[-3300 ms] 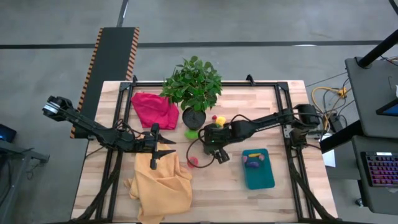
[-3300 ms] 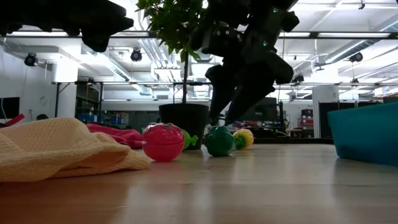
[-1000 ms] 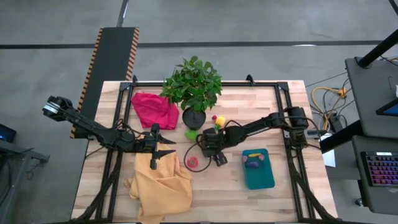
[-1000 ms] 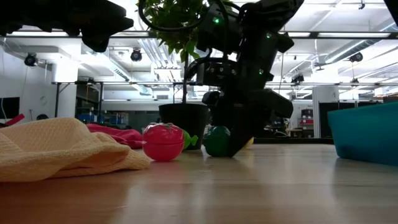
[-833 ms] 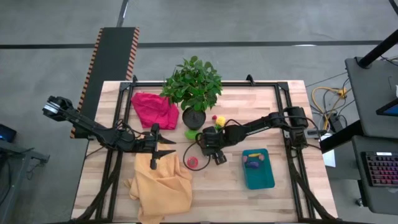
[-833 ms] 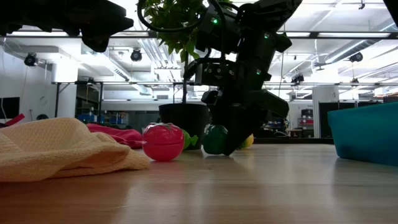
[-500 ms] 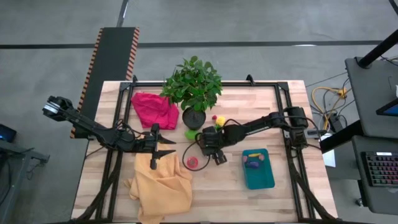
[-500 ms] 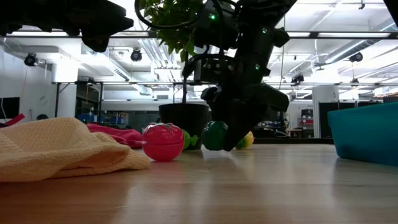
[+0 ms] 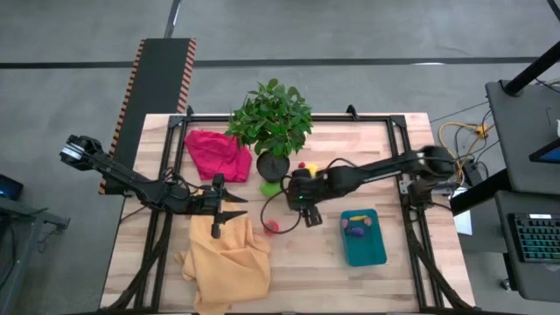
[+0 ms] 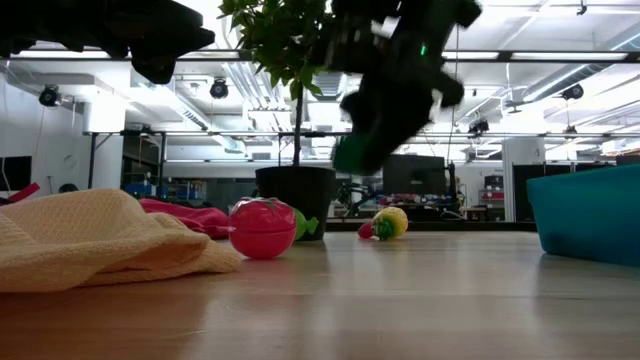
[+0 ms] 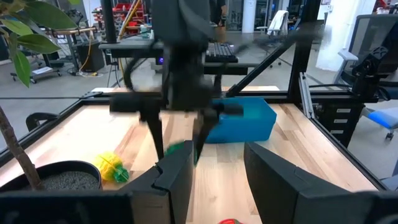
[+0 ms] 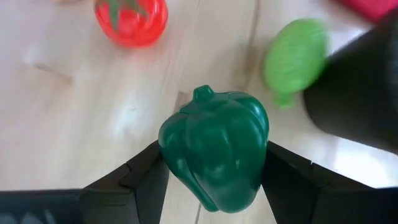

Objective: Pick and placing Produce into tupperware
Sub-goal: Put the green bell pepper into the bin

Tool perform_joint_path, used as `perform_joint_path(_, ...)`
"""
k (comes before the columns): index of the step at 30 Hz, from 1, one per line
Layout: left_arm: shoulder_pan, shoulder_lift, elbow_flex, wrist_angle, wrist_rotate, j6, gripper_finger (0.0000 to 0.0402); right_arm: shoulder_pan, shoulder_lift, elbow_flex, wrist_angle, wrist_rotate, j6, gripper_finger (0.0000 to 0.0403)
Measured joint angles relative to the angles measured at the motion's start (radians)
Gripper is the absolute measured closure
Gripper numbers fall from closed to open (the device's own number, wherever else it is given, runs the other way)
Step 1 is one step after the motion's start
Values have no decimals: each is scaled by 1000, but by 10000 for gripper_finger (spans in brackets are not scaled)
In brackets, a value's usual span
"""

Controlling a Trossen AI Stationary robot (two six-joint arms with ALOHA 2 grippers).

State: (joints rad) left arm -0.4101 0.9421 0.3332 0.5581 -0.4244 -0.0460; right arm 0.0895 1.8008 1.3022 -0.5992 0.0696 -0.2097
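A few pieces already lie in the tupperware (image 9: 363, 238) while the right hand (image 12: 213, 163) grips a green pepper (image 12: 214, 147) just beside it (left hand (image 9: 216, 229) open), several pieces left.

In the low view the right gripper (image 10: 352, 150) and the green pepper (image 10: 350, 155) it carries are smeared by motion, so their outlines run together. From above, the pepper is hidden under that gripper (image 9: 301, 206). The tupperware (image 10: 588, 214) is cut off at 3 o'clock in the low view. The pieces inside the tupperware (image 9: 363, 248) include a purple eggplant and a yellow, banana-like one.
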Motion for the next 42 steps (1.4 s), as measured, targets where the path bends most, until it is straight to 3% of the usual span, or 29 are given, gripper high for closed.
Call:
perform_joint_path(12, 0, 0, 0, 0, 0, 0, 272, 84, -381, -86, -139, 6, 176, 187)
perform_joint_path(18, 0, 0, 0, 1, 0, 0, 272, 159, -612, -223, -153, 85, 320, 187)
perform_joint_path(25, 0, 0, 0, 1, 0, 0, 272, 225, -816, -406, -153, 97, 501, 187)
perform_joint_path(33, 0, 0, 0, 1, 0, 0, 272, 327, -923, -573, -152, 97, 668, 187)
perform_joint_path(42, 0, 0, 0, 1, 0, 0, 272, 408, -903, -678, -91, 107, 765, 187)
